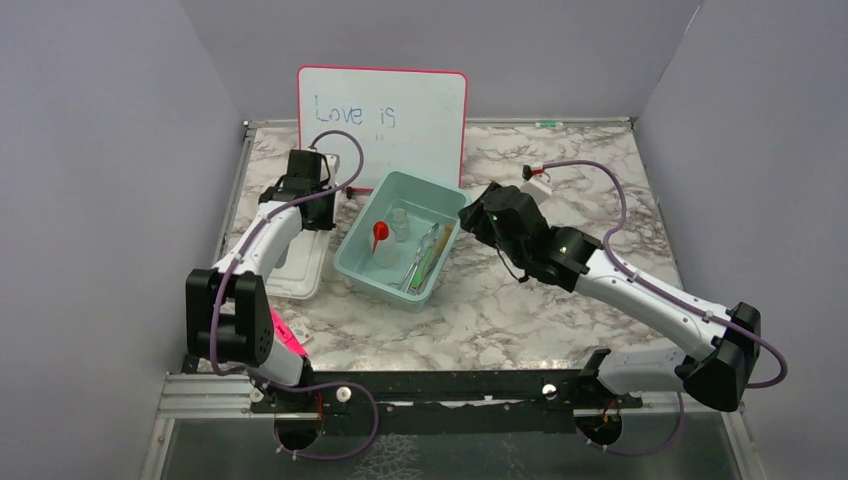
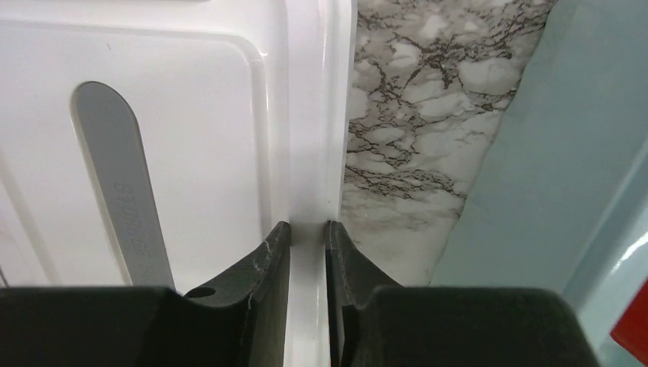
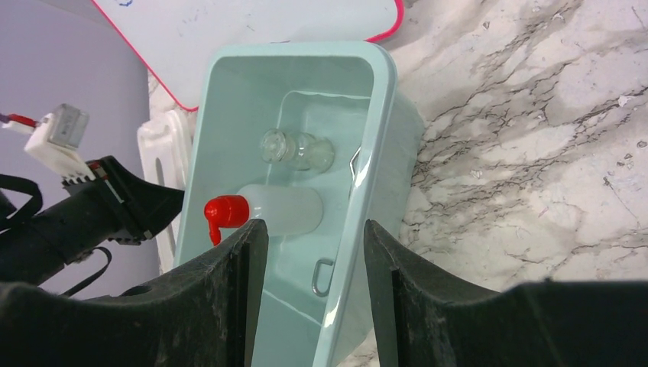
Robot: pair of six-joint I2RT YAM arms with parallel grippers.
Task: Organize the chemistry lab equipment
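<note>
A teal bin (image 1: 372, 283) stands mid-table. In it lie the white squeeze bottle with red nozzle (image 1: 382, 245), the small glass flask (image 1: 400, 222), the metal tongs (image 1: 415, 265) and the brown brush (image 1: 432, 255). I cannot pick out the blue-capped tubes. My right gripper (image 1: 470, 215) is open, and in the right wrist view it (image 3: 315, 225) straddles the bin's right rim (image 3: 370, 153) beside the bottle (image 3: 283, 208) and flask (image 3: 298, 149). My left gripper (image 1: 318, 220) is shut on the rim of a white lid (image 1: 300, 265), seen close in the left wrist view (image 2: 307, 225).
The pink-framed whiteboard (image 1: 382, 115) leans against the back wall behind the bin. A pink marker pen (image 1: 288, 335) lies near the left arm's base. The white lid (image 2: 191, 138) is held up beside the bin's left wall (image 2: 535, 153). Grey walls close in both sides.
</note>
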